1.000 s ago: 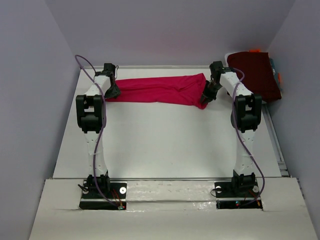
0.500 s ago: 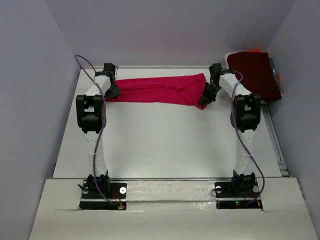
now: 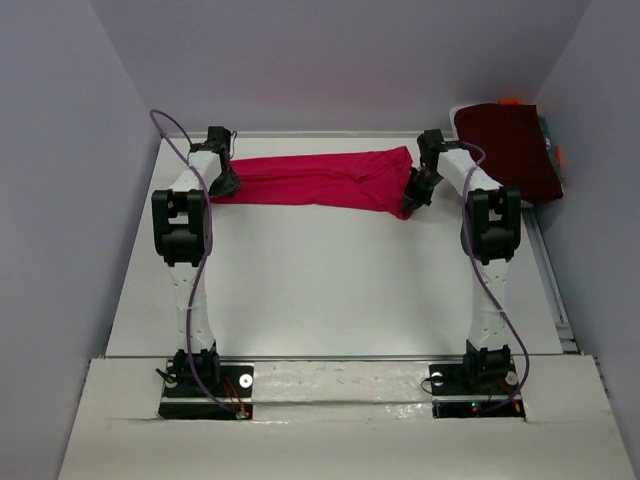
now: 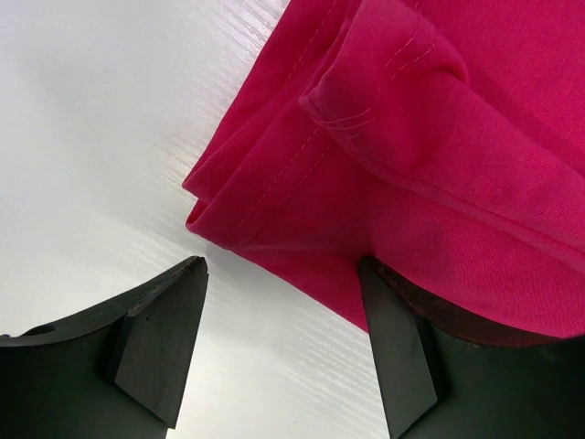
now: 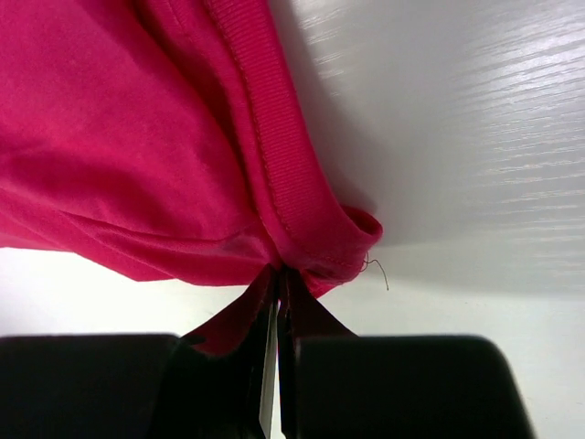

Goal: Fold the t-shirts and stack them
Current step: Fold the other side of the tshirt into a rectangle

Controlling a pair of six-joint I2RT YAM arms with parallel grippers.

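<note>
The crimson-pink t-shirt lies as a band across the far worktop. At its left end the left claw gapes wide, holding nothing. At its right end the right claw has just pinched shut on the cloth, so lifting likely awaits the left grip.

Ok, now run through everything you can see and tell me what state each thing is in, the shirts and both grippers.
pink t-shirt: folded into a long strip, lying on the table, right end pinched.
maroon garment: folded, lying at the far right edge.
left gripper: open, at the shirt's left end.
right gripper: shut on the pink t-shirt.
</note>
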